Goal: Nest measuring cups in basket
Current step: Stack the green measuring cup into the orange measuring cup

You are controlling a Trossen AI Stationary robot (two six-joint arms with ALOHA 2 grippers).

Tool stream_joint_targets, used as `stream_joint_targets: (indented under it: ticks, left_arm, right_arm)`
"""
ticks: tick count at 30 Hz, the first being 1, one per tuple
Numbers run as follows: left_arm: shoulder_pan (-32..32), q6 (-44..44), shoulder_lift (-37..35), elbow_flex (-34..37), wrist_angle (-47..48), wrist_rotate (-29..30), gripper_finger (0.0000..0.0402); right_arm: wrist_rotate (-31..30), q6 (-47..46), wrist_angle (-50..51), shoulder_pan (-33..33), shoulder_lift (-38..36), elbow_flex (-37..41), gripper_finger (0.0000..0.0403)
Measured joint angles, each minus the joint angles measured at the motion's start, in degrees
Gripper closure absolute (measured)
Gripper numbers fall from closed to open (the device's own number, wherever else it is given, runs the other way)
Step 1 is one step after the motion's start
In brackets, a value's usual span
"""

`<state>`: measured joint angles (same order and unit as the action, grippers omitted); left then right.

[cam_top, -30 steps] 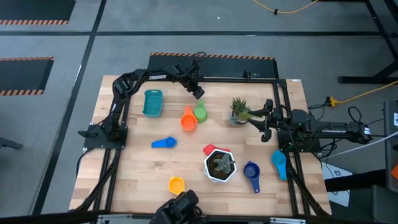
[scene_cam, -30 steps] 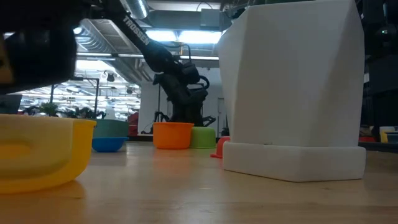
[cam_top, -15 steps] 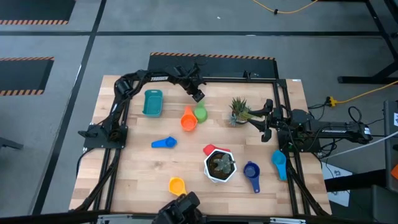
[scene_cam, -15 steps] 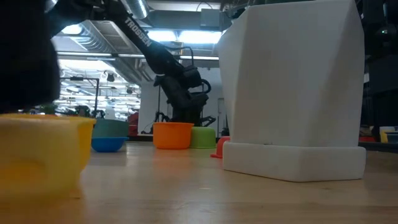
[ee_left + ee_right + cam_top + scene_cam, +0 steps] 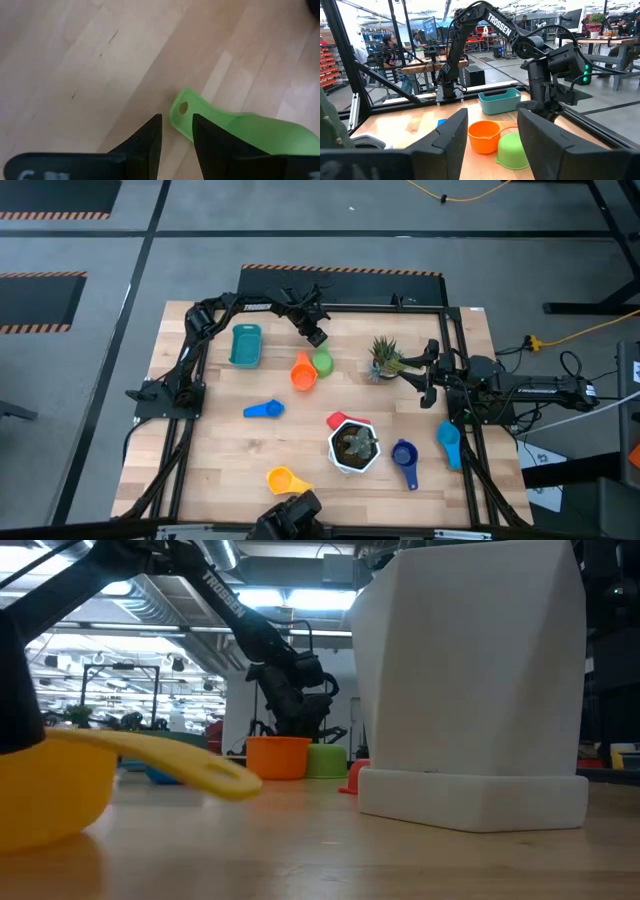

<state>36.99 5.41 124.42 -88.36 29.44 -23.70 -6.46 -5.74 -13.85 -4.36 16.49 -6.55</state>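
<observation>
Your left gripper (image 5: 316,337) has moved down a little toward the green cup (image 5: 323,362), and the yellow cup (image 5: 283,479) at the front has turned.

From left to right: the teal basket (image 5: 245,345) lies at the back left of the table (image 5: 220,450) with no cup in it. The light blue cup (image 5: 264,410) lies in front of it, and the yellow cup now points its handle to the right, where before it lay a bit higher. The orange cup (image 5: 303,372) and the green cup stand just beside each other in the middle. Your left gripper hangs over the green cup's handle (image 5: 183,111), fingers (image 5: 147,145) a small way apart and grasping nothing. The red cup (image 5: 339,420) touches the white pot (image 5: 353,446). The right gripper (image 5: 428,375) waits near the small plant (image 5: 384,357), released, holding nothing. The dark blue cup (image 5: 405,458) and another light blue cup (image 5: 449,442) lie at the right.
</observation>
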Motion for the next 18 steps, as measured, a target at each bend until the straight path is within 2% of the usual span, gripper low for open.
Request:
stream_joint_targets:
  ticks: [18]
  left_arm:
    - [-0.7,0.0,0.0,0.0,-0.1,-0.9,0.0308]
  right_arm:
    - [0.0,0.0,0.0,0.0,0.0,0.0,0.0226]
